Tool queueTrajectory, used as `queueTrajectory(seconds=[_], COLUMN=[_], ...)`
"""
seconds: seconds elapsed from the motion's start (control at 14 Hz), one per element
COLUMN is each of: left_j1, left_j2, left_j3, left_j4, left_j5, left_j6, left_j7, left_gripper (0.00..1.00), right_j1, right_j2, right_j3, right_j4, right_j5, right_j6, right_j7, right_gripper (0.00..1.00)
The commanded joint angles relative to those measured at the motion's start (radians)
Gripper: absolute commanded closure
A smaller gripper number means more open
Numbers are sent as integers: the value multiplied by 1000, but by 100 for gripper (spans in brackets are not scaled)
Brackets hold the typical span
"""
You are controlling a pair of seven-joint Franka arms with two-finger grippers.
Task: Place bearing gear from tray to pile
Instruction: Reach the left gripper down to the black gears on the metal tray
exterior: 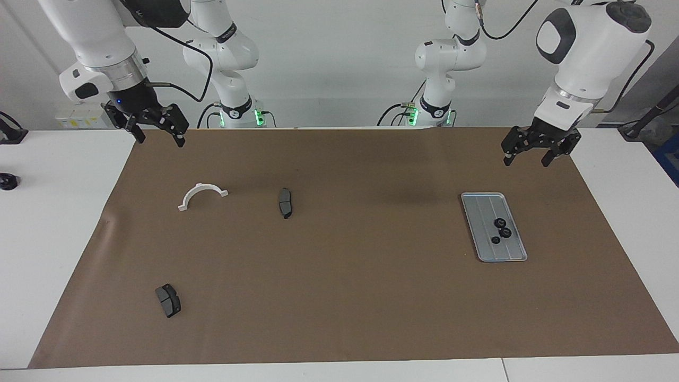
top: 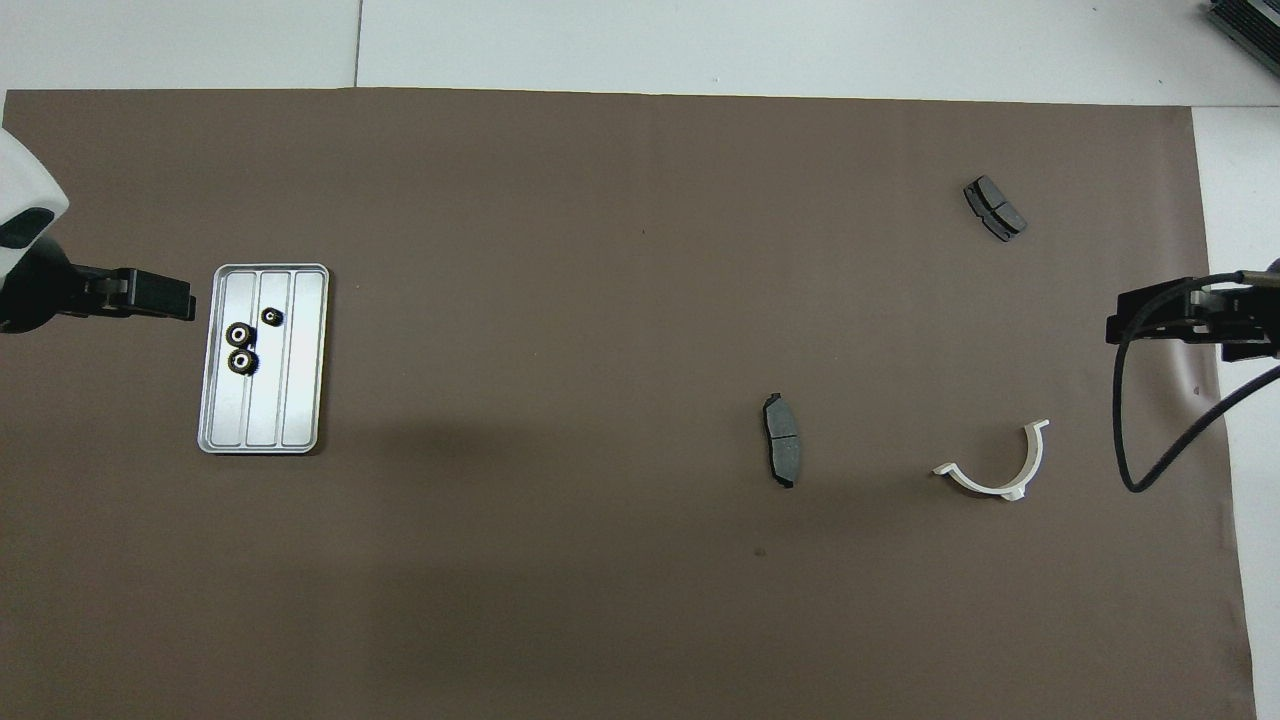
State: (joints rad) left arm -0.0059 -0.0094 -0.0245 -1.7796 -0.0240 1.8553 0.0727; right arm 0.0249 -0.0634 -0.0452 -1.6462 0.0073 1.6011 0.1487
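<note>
The grey ridged tray (exterior: 480, 212) (top: 295, 380) lies on the brown mat toward the left arm's end of the table. Three black bearing gears (exterior: 499, 222) (top: 238, 334) sit together in it, two larger and one smaller (top: 272, 316). My left gripper (exterior: 525, 158) (top: 172, 300) hangs open in the air over the mat just beside the tray's rim, with nothing between its fingers. My right gripper (exterior: 160, 139) (top: 1130, 325) waits open and empty above the mat's edge at the right arm's end. The pile is out of view.
A white half-ring bracket (exterior: 202, 195) (top: 1000, 465) and a dark brake pad (exterior: 285, 202) (top: 782, 440) lie on the mat (exterior: 339, 276) nearer the right arm. Another brake pad (exterior: 168, 300) (top: 994, 208) lies farther from the robots.
</note>
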Motion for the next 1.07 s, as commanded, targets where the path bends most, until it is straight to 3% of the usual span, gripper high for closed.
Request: queueTrajectory(seconds=[0.0, 0.29, 0.64, 0.86, 1.0], left_j1=[12, 38, 47, 53, 47], left_j2=[48, 137, 276, 289, 324], left_j3=[-2, -3, -3, -3, -3], left_j4=[-86, -196, -221, -245, -242], left_j5=[6, 6, 6, 6, 6], left_j6=[149, 388, 533, 588, 631], left_j7=[-2, 5, 36, 38, 38], left_gripper=[0, 0, 1, 27, 28], right_j1=[0, 0, 0, 0, 0], right_j2=[-7, -7, -7, -7, -7], right_j3=[2, 2, 2, 2, 2], right_j4=[2, 2, 2, 2, 2], right_j5=[13, 13, 13, 13, 13], right_j6=[-18, -18, -18, -18, -18], right_j7=[11, 11, 11, 12, 11], right_gripper=[0, 0, 0, 0, 0])
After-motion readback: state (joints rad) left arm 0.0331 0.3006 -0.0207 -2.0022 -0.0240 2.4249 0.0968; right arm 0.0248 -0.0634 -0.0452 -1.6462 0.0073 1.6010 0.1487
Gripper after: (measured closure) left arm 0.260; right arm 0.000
